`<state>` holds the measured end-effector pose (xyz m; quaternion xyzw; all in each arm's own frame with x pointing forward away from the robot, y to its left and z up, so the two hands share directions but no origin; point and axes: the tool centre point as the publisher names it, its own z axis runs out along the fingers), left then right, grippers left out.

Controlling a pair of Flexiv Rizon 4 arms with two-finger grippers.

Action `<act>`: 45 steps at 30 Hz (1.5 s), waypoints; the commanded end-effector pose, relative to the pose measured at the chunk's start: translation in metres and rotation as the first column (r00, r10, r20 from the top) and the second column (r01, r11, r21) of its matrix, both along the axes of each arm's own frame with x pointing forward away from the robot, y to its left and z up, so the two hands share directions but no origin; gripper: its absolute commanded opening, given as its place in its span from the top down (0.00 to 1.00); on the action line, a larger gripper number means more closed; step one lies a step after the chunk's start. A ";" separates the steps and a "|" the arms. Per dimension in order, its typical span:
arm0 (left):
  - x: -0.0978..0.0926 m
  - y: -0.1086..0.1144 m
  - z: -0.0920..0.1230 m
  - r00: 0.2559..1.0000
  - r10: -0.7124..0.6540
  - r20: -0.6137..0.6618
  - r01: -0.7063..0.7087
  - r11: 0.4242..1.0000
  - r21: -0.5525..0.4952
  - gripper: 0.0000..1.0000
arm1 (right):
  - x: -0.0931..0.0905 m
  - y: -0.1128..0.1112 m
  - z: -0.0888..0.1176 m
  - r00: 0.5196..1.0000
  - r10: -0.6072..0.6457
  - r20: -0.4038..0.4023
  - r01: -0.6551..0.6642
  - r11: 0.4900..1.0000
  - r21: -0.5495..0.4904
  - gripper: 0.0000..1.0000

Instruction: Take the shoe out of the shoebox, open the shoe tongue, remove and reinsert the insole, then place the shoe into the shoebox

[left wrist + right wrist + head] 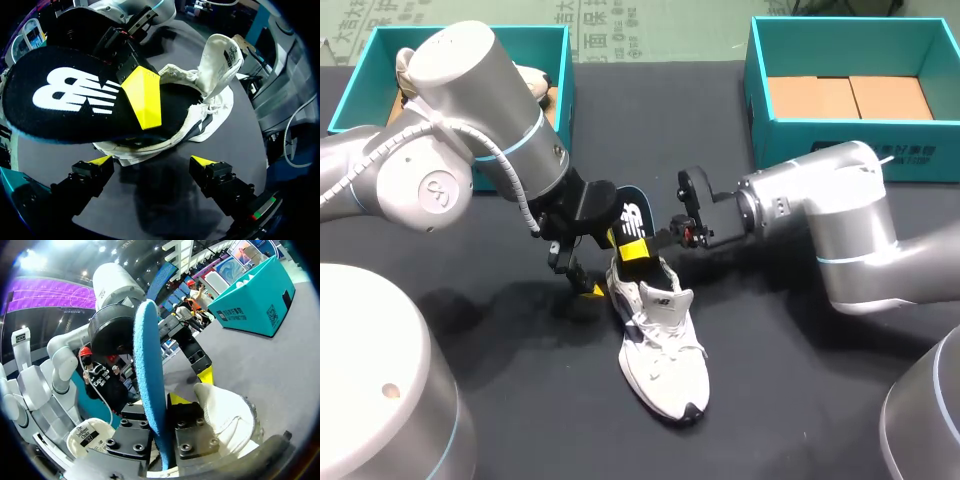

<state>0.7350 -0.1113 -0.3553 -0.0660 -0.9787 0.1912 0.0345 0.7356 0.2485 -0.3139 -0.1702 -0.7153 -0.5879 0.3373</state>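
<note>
The white shoe (665,360) lies on the black desk (800,400) in front of me, toe toward me and heel away, its tongue (220,60) standing up out of the laces. My left hand (152,161) hangs low just beside the heel with its fingers apart and nothing between them. My right hand (633,250) comes in from the right and is clamped on the insole (625,215), one yellow finger (143,97) pressed on its black printed top. The insole is tilted up and back over the heel, blue underside away from the shoe, its lower end at the shoe's mouth; I cannot tell how far in it goes. At the far edge, well apart, stand two teal boxes: the left shoebox (360,70), holding something pale mostly hidden behind my left arm, and the right shoebox (760,100), showing only its cardboard floor (850,97).
</note>
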 end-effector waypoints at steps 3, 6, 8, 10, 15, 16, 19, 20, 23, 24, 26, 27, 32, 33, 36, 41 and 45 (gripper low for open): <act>0.000 0.000 -0.001 1.000 0.000 0.001 0.000 1.000 0.001 0.00 | 0.000 0.000 -0.012 1.000 0.003 -0.030 -0.003 1.000 0.005 1.00; 0.000 0.000 -0.001 1.000 0.000 0.001 0.000 1.000 0.001 0.00 | -0.004 0.000 -0.018 0.999 0.001 -0.052 -0.001 1.000 0.004 1.00; 0.000 0.000 -0.001 1.000 0.000 0.001 0.000 1.000 0.001 0.00 | -0.008 -0.001 -0.022 0.998 -0.003 -0.065 0.004 1.000 0.006 1.00; 0.000 0.000 -0.001 1.000 0.000 0.001 0.000 1.000 0.001 0.00 | -0.014 -0.002 -0.027 0.997 -0.011 -0.083 0.011 1.000 0.002 1.00; 0.000 0.000 -0.001 1.000 0.000 0.001 0.000 1.000 0.001 0.00 | -0.026 -0.003 -0.034 0.993 -0.031 -0.113 0.030 0.999 -0.018 1.00; 0.000 0.000 -0.001 1.000 0.000 0.001 0.000 1.000 0.001 0.00 | -0.028 -0.003 -0.034 0.993 -0.035 -0.116 0.033 0.999 -0.021 1.00; 0.000 0.000 -0.001 1.000 0.000 0.001 0.000 1.000 0.001 0.00 | -0.031 -0.003 -0.036 0.991 -0.042 -0.125 0.038 0.999 -0.030 1.00; 0.000 0.000 -0.001 1.000 0.000 0.001 0.000 1.000 0.001 0.00 | -0.032 -0.003 -0.035 0.991 -0.042 -0.126 0.039 0.999 -0.029 1.00; 0.000 0.000 -0.001 1.000 0.000 0.001 0.000 1.000 0.001 0.00 | -0.032 -0.002 -0.030 0.993 -0.043 -0.108 0.040 0.999 -0.028 0.95; 0.000 0.000 -0.001 1.000 0.000 0.001 0.000 1.000 0.001 0.00 | -0.031 -0.001 -0.028 0.994 -0.042 -0.100 0.039 0.999 -0.028 0.82; 0.000 0.000 -0.001 1.000 0.000 0.001 0.000 1.000 0.001 0.00 | -0.029 0.001 -0.024 0.996 -0.038 -0.085 0.036 0.999 -0.029 0.65; 0.000 0.000 -0.001 1.000 0.000 0.001 0.000 1.000 0.001 0.00 | -0.027 0.002 -0.022 0.997 -0.036 -0.075 0.034 0.999 -0.029 0.62; 0.000 0.000 -0.001 1.000 0.000 0.001 0.000 1.000 0.001 0.00 | -0.022 0.003 -0.013 0.998 -0.031 -0.046 0.029 0.999 -0.037 0.60; 0.000 0.000 -0.001 1.000 0.000 0.001 0.000 1.000 0.001 0.00 | -0.022 0.004 -0.011 0.999 -0.031 -0.037 0.030 0.999 -0.040 0.60; 0.000 0.000 -0.001 1.000 0.000 0.001 0.000 1.000 0.001 0.00 | -0.021 0.004 -0.007 0.999 -0.030 -0.022 0.029 0.998 -0.048 0.61; 0.000 0.000 -0.001 1.000 0.000 0.001 0.000 1.000 0.001 0.00 | -0.020 0.002 0.001 0.999 -0.036 0.004 0.036 0.997 -0.062 0.62; 0.000 0.000 -0.001 1.000 0.000 0.001 0.000 1.000 0.001 0.00 | -0.018 -0.001 0.007 0.999 -0.047 0.020 0.048 0.996 -0.072 0.63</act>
